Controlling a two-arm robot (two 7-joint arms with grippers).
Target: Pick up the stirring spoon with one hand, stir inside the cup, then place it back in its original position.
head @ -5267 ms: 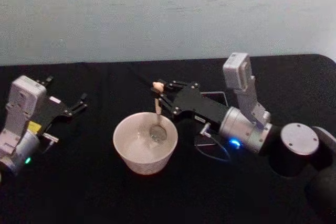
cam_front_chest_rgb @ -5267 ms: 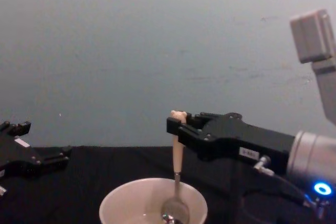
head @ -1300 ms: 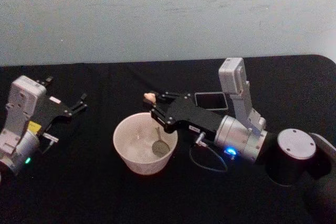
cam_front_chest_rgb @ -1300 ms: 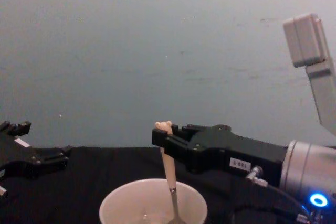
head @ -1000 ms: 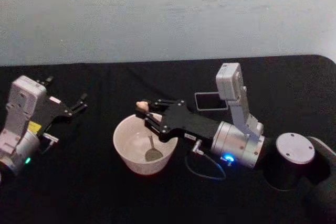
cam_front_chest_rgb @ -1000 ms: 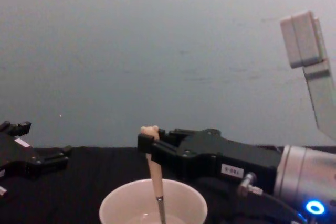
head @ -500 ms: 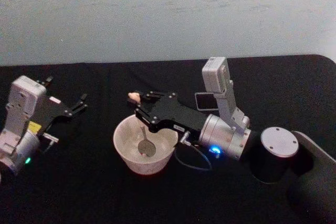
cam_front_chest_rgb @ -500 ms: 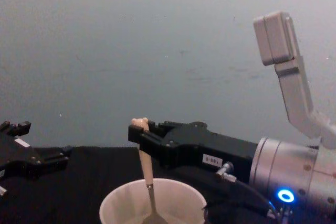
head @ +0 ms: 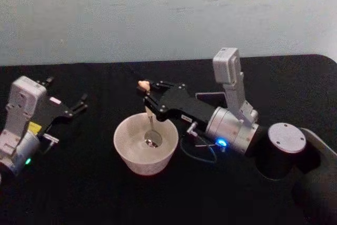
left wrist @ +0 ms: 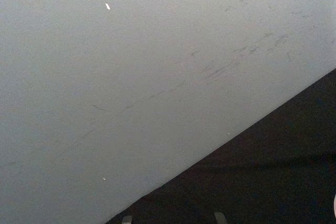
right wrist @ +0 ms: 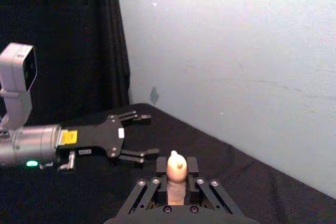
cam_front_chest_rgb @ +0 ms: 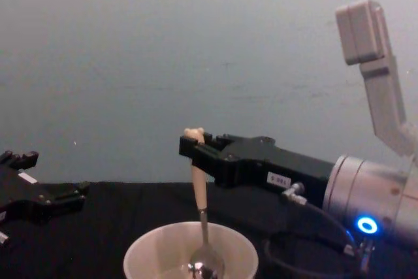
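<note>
Stirring spoon (head: 150,125) in right gripper (head: 147,95), metal bowl seemingly raised off cup (head: 143,163) bottom

The stirring spoon (head: 150,124) has been carried back rightward across the cup (head: 141,165) by the right gripper (head: 148,96); its bowl is now seen mid-cup.

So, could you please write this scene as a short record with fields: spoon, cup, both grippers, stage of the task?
spoon: slim spoon with pale beige handle and bear-head top, nearly upright, metal bowl low inside the cup
cup: wide round cream cup, standing on the black table
right gripper: shut on the spoon's handle below the bear head, over the cup
left gripper: open, idle at the table's left
stage: stirring; spoon not yet put back
</note>
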